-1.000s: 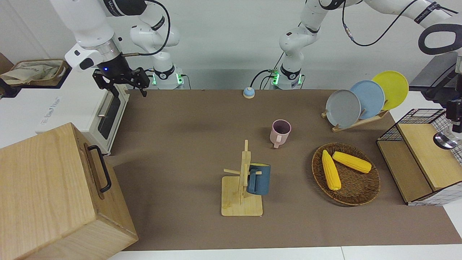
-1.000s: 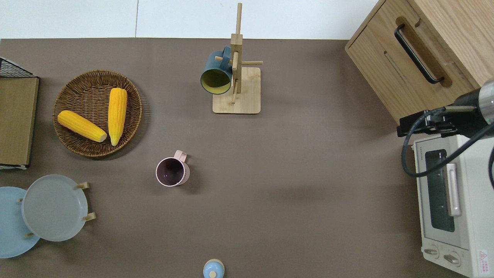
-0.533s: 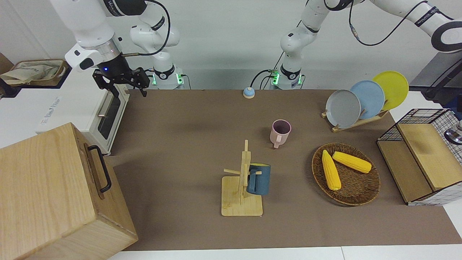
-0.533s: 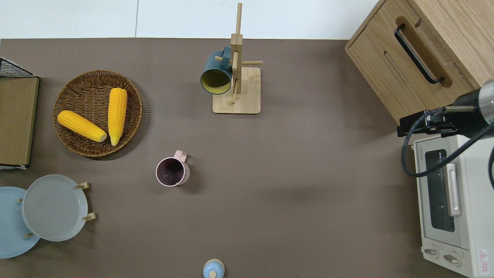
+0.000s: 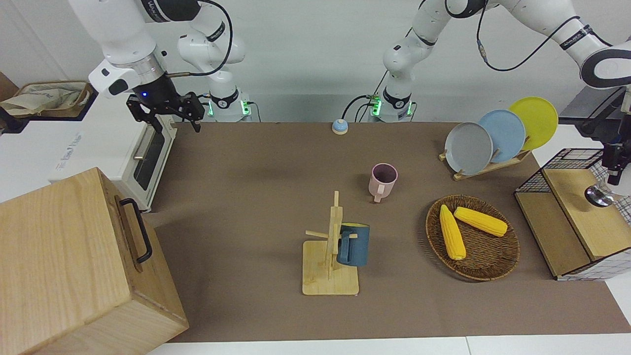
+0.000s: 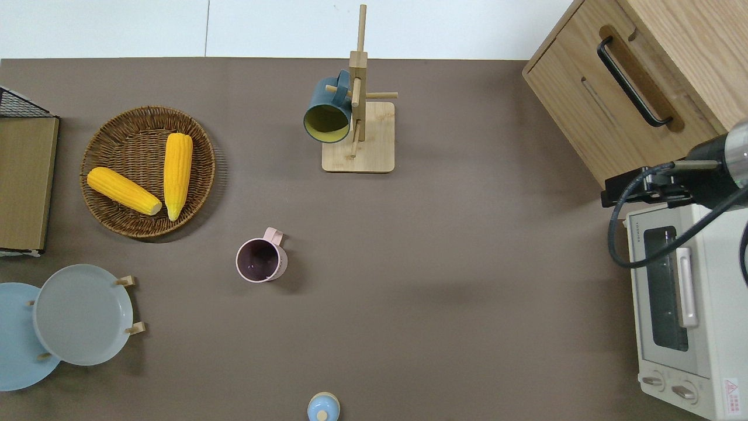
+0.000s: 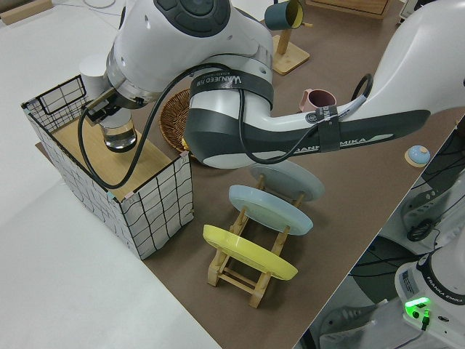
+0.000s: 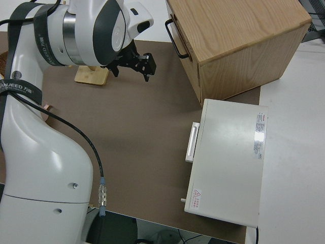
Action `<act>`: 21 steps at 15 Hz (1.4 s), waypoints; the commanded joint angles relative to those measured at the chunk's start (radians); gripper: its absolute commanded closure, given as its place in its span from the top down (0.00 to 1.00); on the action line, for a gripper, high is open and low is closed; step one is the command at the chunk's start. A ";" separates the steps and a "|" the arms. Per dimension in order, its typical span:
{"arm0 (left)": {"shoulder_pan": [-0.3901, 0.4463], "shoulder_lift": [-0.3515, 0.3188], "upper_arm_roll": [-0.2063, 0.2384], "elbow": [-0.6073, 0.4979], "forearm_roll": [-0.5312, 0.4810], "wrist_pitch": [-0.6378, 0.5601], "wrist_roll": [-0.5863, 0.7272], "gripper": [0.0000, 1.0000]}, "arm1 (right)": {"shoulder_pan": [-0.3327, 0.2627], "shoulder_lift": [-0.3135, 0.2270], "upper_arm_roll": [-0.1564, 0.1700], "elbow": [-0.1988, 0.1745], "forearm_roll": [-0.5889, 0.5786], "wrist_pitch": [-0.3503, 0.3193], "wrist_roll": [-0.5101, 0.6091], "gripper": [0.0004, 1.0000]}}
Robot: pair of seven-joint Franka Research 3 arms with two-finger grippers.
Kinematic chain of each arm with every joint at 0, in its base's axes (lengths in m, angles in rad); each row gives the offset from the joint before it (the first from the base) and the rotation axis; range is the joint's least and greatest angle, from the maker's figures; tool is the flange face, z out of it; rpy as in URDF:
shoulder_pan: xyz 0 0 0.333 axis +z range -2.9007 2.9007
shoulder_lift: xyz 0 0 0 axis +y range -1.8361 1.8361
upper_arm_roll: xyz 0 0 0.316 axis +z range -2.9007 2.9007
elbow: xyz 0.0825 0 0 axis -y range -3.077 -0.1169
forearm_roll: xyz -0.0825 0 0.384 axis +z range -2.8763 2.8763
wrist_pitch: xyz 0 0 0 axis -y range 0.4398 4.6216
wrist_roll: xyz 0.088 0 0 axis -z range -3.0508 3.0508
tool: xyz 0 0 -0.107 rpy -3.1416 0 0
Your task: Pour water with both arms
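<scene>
My left gripper [image 5: 610, 176] hangs over the wire-sided wooden shelf [image 5: 574, 217] at the left arm's end of the table. It is shut on a white cylinder with a shiny metal end [image 5: 597, 196], which the left side view shows upright just above the shelf top [image 7: 120, 138]. A pink mug [image 5: 383, 181] stands open side up near the table's middle. A dark blue mug [image 5: 353, 245] hangs on a wooden mug rack [image 5: 330, 276], farther from the robots. My right gripper [image 5: 165, 116] is parked and open, holding nothing.
A wicker basket [image 5: 493, 266] holds two corn cobs. Three plates stand in a wooden rack [image 5: 485, 165]. A white toaster oven [image 5: 143, 158] and a wooden box [image 5: 74, 261] fill the right arm's end. A small blue bell [image 5: 339, 126] sits near the arm bases.
My left gripper swung the white cylinder outward toward the view's edge, then brought it back over the shelf, slightly lower. The right arm has not moved.
</scene>
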 commanded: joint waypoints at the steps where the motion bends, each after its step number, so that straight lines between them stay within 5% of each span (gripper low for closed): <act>1: 0.024 0.007 -0.006 -0.001 -0.061 0.019 0.064 0.08 | -0.006 -0.016 -0.001 -0.014 0.016 -0.008 -0.014 0.99; 4: 0.025 0.024 -0.006 -0.003 -0.074 0.040 0.067 0.10 | -0.006 -0.016 -0.001 -0.014 0.016 -0.008 -0.015 0.99; 6: 0.025 0.028 -0.008 -0.011 -0.077 0.043 0.082 0.20 | -0.006 -0.016 -0.001 -0.014 0.016 -0.008 -0.015 0.99; 9: 0.025 0.036 -0.006 -0.012 -0.092 0.049 0.097 0.61 | -0.006 -0.016 -0.001 -0.014 0.016 -0.008 -0.014 0.99; 10: 0.025 0.037 -0.006 -0.012 -0.094 0.049 0.097 0.85 | -0.004 -0.016 -0.001 -0.014 0.016 -0.008 -0.014 0.99; 12: 0.025 0.037 -0.006 -0.012 -0.094 0.049 0.097 0.99 | -0.006 -0.016 -0.001 -0.014 0.016 -0.008 -0.015 0.99; 21: 0.051 0.022 -0.002 0.012 -0.045 -0.082 0.062 0.99 | -0.006 -0.016 -0.001 -0.014 0.016 -0.008 -0.014 0.99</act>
